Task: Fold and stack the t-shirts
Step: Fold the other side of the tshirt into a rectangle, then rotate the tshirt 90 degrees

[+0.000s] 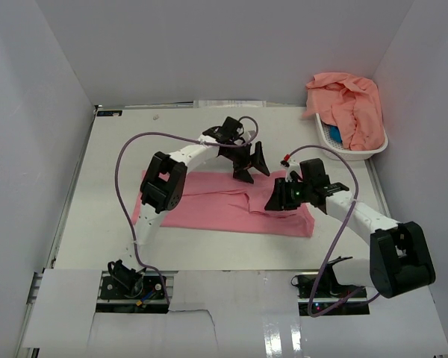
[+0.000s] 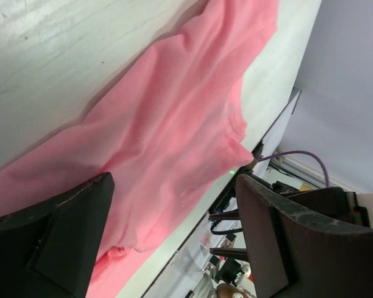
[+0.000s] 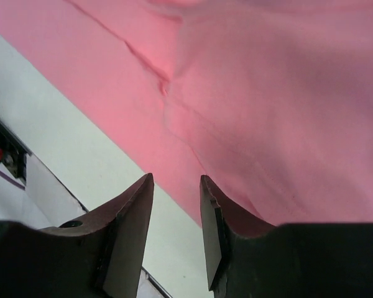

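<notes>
Cloth first: one rose-pink t-shirt (image 1: 209, 210) lies folded lengthwise on the white tabletop (image 1: 112, 149), roughly at its middle. The shirt's long axis runs left to right, its right end dipping slightly toward the arm bases. A fold edge runs lengthwise near the shirt's middle, and the right wrist view shows small creases close to its near edge. Which end carries the collar I cannot tell.

Over the shirt's far edge, a little right of its middle, the left arm (image 1: 164, 179) has its jaws spread wide with nothing between them. The left wrist view looks down between them onto pink cloth, with bare tabletop on either side of it.

Over the shirt's right part, the right arm (image 1: 358, 212) reaches in from the near right. Its jaws stand partly apart, leaving a narrow gap with nothing in it, above the line where the shirt's near edge meets the tabletop. Whether the tips touch the cloth I cannot tell.

Well apart from the shirt, beyond its far right corner, a white basket (image 1: 377, 149) holds a crumpled heap of salmon t-shirts (image 1: 347, 104) spilling over its rim, with something blue (image 1: 333, 133) beneath them.
</notes>
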You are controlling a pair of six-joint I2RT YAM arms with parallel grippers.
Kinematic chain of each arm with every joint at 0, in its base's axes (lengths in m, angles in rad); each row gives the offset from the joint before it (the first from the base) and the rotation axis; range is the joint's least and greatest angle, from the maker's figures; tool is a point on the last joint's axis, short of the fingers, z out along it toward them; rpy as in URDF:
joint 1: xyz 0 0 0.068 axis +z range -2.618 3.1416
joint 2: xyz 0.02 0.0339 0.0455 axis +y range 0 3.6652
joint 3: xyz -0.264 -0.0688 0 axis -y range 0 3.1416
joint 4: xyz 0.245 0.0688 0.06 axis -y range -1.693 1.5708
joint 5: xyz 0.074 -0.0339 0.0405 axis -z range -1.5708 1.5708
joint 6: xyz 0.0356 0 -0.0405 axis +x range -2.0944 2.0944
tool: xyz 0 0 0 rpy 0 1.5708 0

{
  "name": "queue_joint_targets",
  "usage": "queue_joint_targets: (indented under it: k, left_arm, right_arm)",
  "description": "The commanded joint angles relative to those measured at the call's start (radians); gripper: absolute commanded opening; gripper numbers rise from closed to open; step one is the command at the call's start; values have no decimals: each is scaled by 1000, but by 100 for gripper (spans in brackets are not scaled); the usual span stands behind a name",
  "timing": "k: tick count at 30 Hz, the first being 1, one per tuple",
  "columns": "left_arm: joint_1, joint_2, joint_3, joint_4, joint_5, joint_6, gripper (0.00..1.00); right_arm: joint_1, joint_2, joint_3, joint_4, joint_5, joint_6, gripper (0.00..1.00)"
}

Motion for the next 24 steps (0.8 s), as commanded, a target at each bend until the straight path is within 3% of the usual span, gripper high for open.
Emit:
queue_joint_targets:
  k: [1, 5, 8, 11, 12, 16, 22, 24]
  left_arm:
    - [35, -100, 128, -6, 0, -26, 91]
    - [92, -202, 143, -15, -1, -39, 93]
    - [170, -323, 41, -27, -35, 25, 93]
    - [214, -396, -8, -202, -270, 192, 93]
    - [216, -407, -19, -293, -485, 230, 93]
    - [219, -479, -215, -340, -859, 285, 93]
    - [221, -548, -448, -297, -978, 248, 93]
    - [221, -573, -521, -257, -975, 241, 93]
  right_arm:
    - [-13, -50, 93, -15, 66, 43, 42]
    - [-33, -21, 129, -19, 180, 59, 41]
    - [-34, 22, 141, -39, 255, 51, 40]
    - [-31, 19, 138, -56, 307, 49, 42]
    - [-28, 3, 129, -61, 318, 49, 43]
    - [12, -19, 118, -124, 376, 49, 44]
    - [47, -25, 89, -215, 505, 124, 45]
    - [66, -8, 89, -240, 534, 137, 35]
